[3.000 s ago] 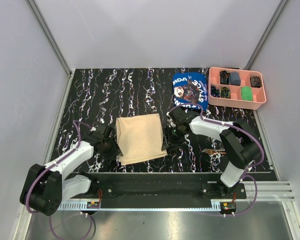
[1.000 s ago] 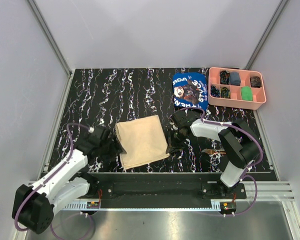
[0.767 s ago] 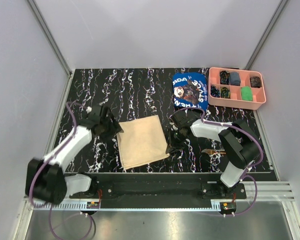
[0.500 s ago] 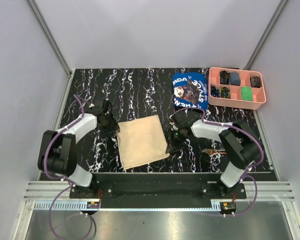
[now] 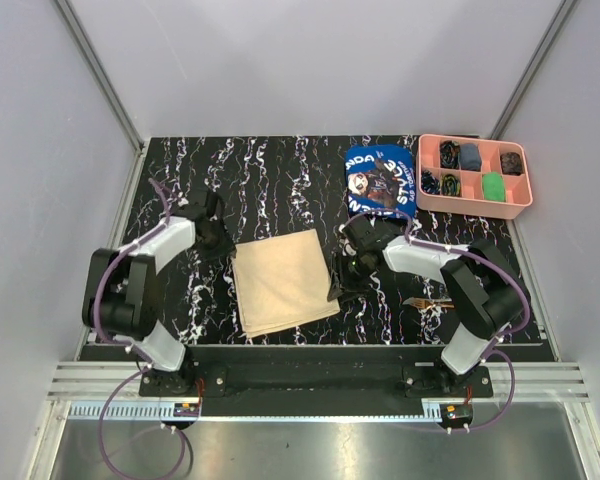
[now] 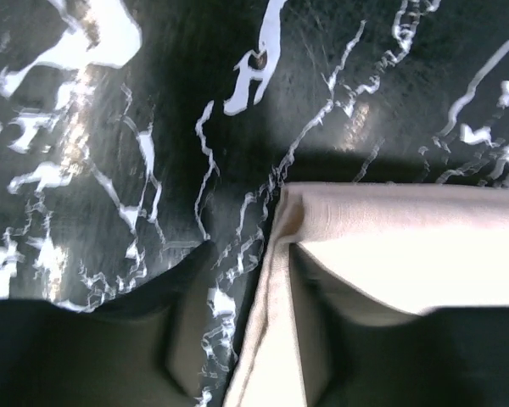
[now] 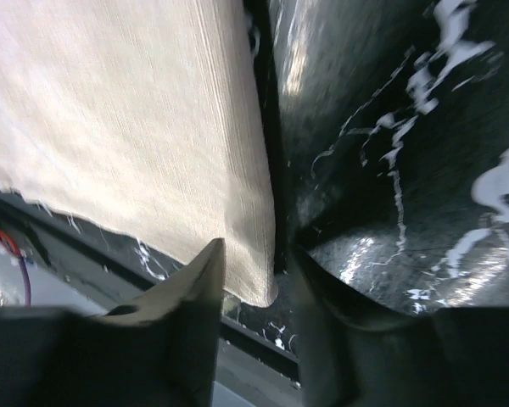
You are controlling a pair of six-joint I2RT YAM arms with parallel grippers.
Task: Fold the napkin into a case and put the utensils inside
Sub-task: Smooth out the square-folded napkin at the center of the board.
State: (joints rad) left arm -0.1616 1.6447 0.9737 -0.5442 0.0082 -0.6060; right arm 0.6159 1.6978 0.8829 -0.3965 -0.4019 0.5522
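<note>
- The left gripper point(image 5: 216, 240) had fingers spread, a corner of the napkin point(image 5: 283, 280) between them.
- The right gripper point(image 5: 340, 287) had fingers slightly apart at its right edge.

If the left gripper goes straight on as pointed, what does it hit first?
Probably the napkin: its folded corner lies between the fingers of the left gripper, black table beyond. Height over the cloth is unclear.
</note>
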